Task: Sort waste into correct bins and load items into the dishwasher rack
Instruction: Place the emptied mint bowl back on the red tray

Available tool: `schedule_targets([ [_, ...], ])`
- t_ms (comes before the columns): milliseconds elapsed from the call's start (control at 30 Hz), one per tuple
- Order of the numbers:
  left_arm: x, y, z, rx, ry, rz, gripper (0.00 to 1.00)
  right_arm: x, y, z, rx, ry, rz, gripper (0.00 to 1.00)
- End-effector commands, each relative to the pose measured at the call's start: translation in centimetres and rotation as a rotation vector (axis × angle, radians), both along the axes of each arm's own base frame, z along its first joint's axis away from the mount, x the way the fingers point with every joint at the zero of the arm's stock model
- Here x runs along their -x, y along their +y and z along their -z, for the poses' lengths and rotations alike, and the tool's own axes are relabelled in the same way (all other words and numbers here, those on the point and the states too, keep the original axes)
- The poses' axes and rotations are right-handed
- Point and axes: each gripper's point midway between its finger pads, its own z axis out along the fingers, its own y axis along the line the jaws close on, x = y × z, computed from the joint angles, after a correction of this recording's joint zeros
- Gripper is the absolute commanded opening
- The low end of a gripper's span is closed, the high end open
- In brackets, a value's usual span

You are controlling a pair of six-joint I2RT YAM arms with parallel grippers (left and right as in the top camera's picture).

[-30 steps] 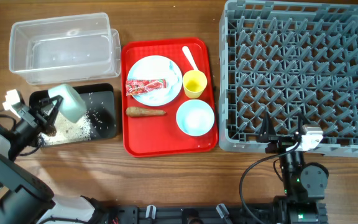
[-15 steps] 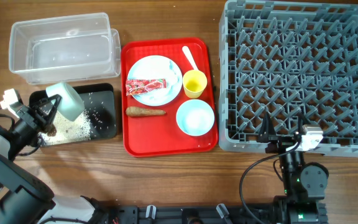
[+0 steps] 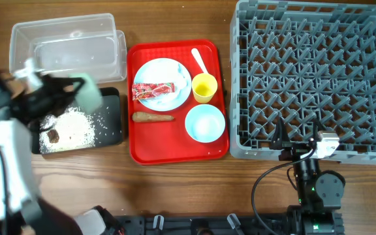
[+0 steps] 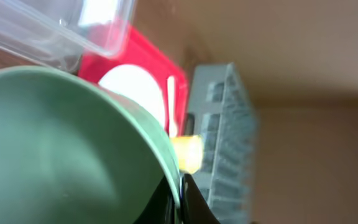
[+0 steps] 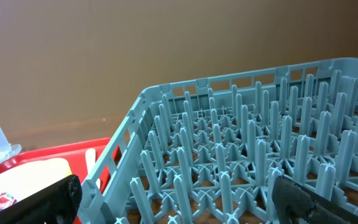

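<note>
While the left gripper (image 3: 74, 93) is clamped on the rim of a mint bowl (image 3: 89, 95), one dark finger (image 4: 180, 205) showing on each side of the bowl's edge in the wrist view, the bowl hangs blurred over the far right corner of the black tray (image 3: 111, 121), just in front of the clear tub (image 3: 67, 49). White rice grains (image 3: 77, 127) lie scattered across the floor of the black tray, with a small brown chunk (image 3: 54, 136) among them near its left end. Beside these bins sits the red serving tray (image 3: 139, 147), carrying the plate (image 3: 168, 72) with the red wrapper (image 3: 153, 90) across its left edge. The carrot-like stick (image 3: 153, 117) lies just in front of the plate, the yellow cup (image 3: 204, 88) stands at the plate's right, the white spoon (image 3: 199, 62) rests beyond the cup, and a second bowl (image 3: 205, 123) stands upright in the near right corner. To the right, the dishwasher rack (image 3: 315, 78) holds nothing among its pegs. At its near edge the right gripper (image 5: 174, 186) has its fingers spread wide, holding nothing.
</note>
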Motion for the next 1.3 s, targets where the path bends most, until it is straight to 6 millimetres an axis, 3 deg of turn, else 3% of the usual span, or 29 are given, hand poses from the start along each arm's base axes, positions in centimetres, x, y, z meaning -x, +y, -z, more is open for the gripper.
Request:
schedule_targets([
  [0, 0.4, -1.6, 0.0, -0.400, 0.089, -0.160, 0.04, 0.0, 0.1, -0.1, -0.008, -0.004, -0.010, 1.00],
  [133, 2.9, -2.7, 0.1, -0.897, 0.145, -0.422, 0.04, 0.0, 0.1, -0.1, -0.008, -0.004, -0.011, 1.00],
  [233, 3.2, -5.2, -0.6, -0.997, 0.070, -0.439, 0.04, 0.0, 0.1, -0.1, -0.007, -0.004, -0.011, 1.00],
  [300, 3.3, -6.7, -0.6, -1.019, 0.043, -0.416, 0.04, 0.0, 0.1, -0.1, -0.008, -0.004, -0.011, 1.00],
  [467, 3.4, -8.3, 0.1, -1.015, 0.042, -0.358, 0.04, 0.0, 0.1, -0.1, -0.008, -0.004, -0.011, 1.00],
  [533, 3.8, -10.2, 1.3, -0.937, 0.076, -0.261, 0.04, 0.0, 0.1, -0.1, -0.007, -0.004, -0.011, 1.00],
  [633, 5.4, -14.8, 3.1, -0.746, 0.151, -0.038, 0.04, 0.0, 0.1, -0.1, -0.007, -0.004, -0.011, 1.00],
  [733, 6.4, -16.9, 4.3, -0.664, 0.210, 0.071, 0.04, 0.0, 0.1, -0.1, -0.007, -0.004, -0.011, 1.00],
  [1000, 8.7, -19.9, 11.3, -0.786, 0.386, 0.239, 0.04, 0.0, 0.1, -0.1, -0.008, -0.004, -0.011, 1.00],
  [1267, 9.8, -21.4, 13.9, -0.837, 0.427, 0.306, 0.04, 0.0, 0.1, -0.1, -0.007, -0.004, -0.011, 1.00],
])
